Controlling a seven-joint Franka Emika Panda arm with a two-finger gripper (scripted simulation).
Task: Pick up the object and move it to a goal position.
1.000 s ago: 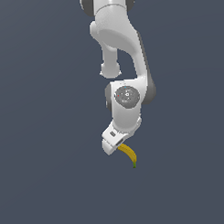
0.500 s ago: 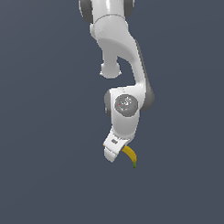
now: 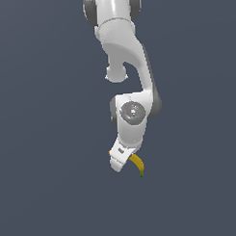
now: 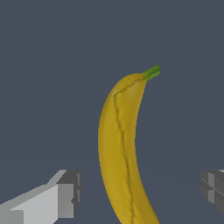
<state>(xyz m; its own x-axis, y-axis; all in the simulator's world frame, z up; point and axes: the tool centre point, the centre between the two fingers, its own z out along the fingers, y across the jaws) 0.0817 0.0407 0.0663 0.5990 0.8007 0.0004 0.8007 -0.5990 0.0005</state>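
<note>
The yellow banana (image 3: 137,164) with a dark green stem tip lies on the dark grey surface, partly hidden behind my white gripper (image 3: 119,163) in the exterior view. In the wrist view the banana (image 4: 118,148) runs lengthwise between my two fingers, and its stem end points away from the gripper (image 4: 141,190). The gripper is open, with one finger (image 4: 65,194) on each side of the banana and a gap on both sides. Nothing touches the banana that I can see.
The flat dark grey surface (image 3: 50,189) spreads around the banana. The white arm (image 3: 122,47) stands above the gripper.
The gripper has come down lower over the banana and shifted slightly to the exterior view's right. The banana has not moved.
</note>
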